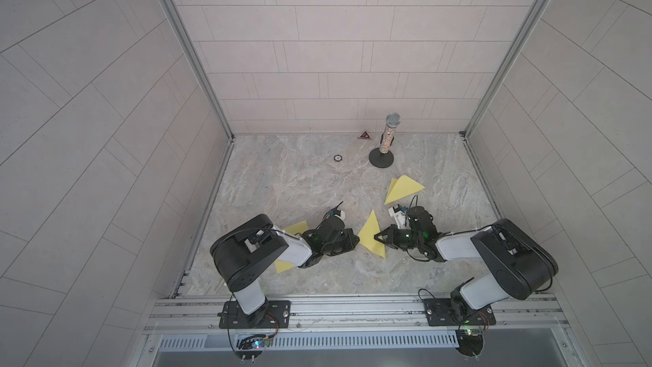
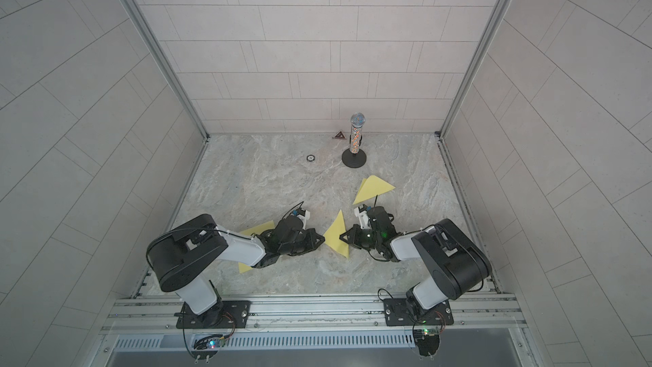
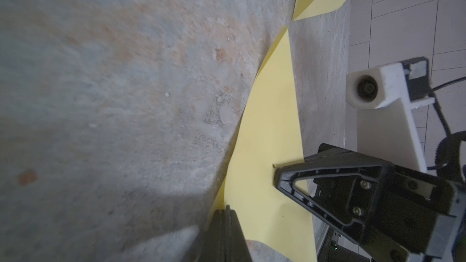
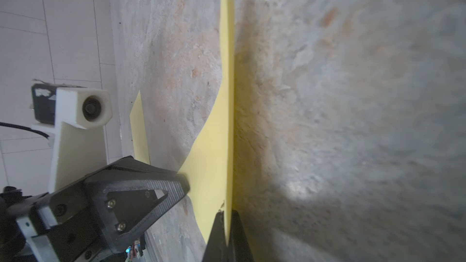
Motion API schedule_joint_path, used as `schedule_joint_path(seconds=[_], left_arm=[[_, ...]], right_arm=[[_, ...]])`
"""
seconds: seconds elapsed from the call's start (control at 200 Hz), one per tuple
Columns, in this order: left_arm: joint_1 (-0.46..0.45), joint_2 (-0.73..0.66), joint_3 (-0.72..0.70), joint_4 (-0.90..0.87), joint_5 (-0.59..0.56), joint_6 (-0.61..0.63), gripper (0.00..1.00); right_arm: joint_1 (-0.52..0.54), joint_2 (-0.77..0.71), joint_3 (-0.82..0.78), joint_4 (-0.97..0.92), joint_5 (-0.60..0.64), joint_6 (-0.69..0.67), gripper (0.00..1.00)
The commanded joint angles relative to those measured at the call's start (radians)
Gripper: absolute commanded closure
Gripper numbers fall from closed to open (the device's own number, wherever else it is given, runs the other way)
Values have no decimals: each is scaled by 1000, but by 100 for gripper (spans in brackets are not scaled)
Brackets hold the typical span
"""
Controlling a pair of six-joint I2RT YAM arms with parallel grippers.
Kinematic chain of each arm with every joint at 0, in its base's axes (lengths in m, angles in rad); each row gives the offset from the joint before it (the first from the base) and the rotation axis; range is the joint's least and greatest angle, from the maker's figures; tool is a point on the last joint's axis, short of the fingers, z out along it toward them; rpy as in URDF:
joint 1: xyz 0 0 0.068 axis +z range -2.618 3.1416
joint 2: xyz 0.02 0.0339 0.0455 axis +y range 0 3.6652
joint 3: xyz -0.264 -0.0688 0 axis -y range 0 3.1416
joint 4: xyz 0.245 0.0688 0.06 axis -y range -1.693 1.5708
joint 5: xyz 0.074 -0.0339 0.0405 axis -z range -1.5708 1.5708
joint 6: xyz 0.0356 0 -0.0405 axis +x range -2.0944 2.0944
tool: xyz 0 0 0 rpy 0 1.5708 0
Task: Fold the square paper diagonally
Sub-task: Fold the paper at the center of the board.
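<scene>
We've got the yellow paper pinched from both sides, sitting between the two arms toward the front of the table. The left gripper is clamped on one edge and the right gripper on the opposite edge. The paper's long axis points away from the bases, crossing the line between the tools, so neither arm looks nearer. From above it reads as a flat triangle, but the right wrist view shows it bowed.

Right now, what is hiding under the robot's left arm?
A yellow paper lies on the table under the left arm. Only two of its corners poke out. The arm covers the middle, so I cannot tell whether it is folded.
</scene>
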Motion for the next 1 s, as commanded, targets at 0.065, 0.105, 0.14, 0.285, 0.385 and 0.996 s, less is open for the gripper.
schedule_joint_path(seconds=[0.065,0.105,0.14,0.285,0.385,0.996], left_arm=[[2,45,-30,-148,-23,18,98],[2,45,-31,-147,-24,18,98],[2,45,-31,-148,-24,18,98],[3,45,-31,-148,-24,18,98],[2,45,-31,-148,-22,19,99],[2,46,-31,-146,-24,19,99]], right_arm=[[5,-30,-12,-16,13,-6,93],[5,-36,-16,-23,13,-7,80],[3,-43,-20,-28,13,-9,69],[6,-80,-56,-49,15,-8,58],[8,-106,-89,-48,16,4,62],[47,-195,-155,-67,56,78,58]])
